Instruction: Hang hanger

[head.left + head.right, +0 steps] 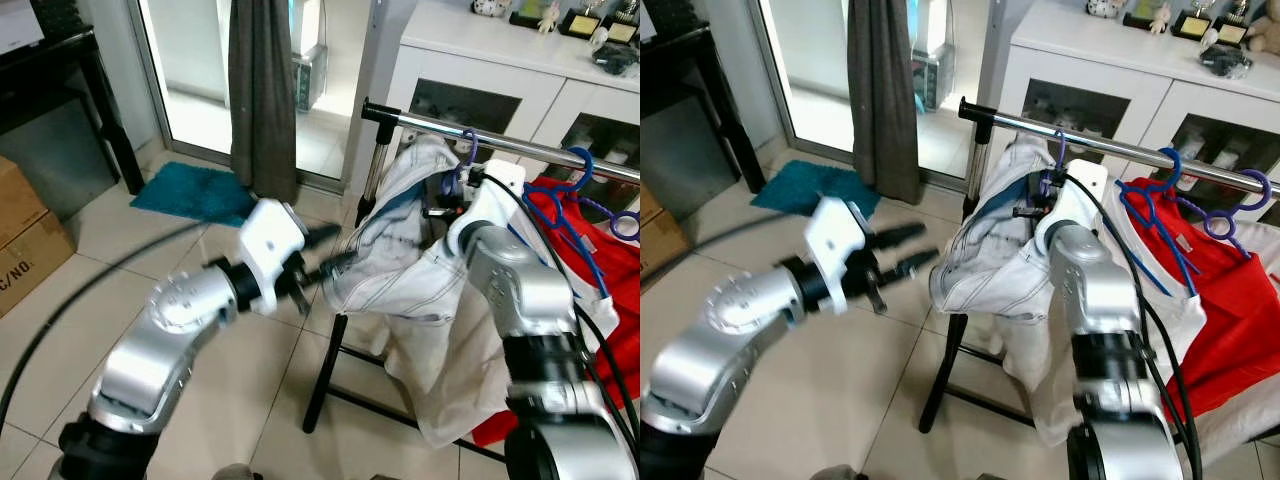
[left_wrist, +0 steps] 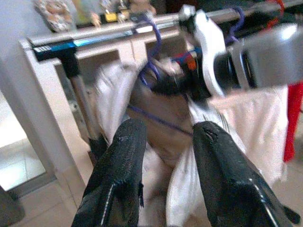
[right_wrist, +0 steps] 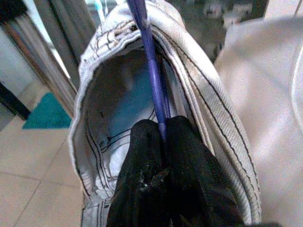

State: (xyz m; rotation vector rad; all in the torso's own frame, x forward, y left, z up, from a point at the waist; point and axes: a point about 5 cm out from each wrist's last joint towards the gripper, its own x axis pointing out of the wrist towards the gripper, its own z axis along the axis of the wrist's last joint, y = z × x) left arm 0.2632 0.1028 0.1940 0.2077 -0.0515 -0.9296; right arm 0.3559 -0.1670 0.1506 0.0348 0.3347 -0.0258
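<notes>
- right gripper (image 3: 163,137) clamped on the neck of the purple hanger (image 3: 150,71); fingers pressed together on it, up close under the rail (image 1: 520,140) near its left end post
- hanger carries a white garment (image 1: 400,270); its hook (image 1: 468,150) sits at rail height, looks over or just at the bar, can't tell if fully seated
- garment waistband wraps around the hanger neck in the right wrist view, so the hanger runs straight out from between the fingertips, into the cloth
- left gripper (image 1: 325,255) fingers apart, holding nothing, just beside the garment's left edge, tips about touching the fabric
- blue hanger (image 1: 560,195) with a white garment (image 1: 600,260) already on the rail, just right of the purple one
- risk: letting go before the hook is over the bar, hanger and cloth drop to the floor
- risk: garment slides off the hanger shoulder, heavy fabric bunches to the left
- risk: left fingers snag the cloth and tug the hook off the rail
- risk: purple hook tangles with the blue hanger, they're close
</notes>
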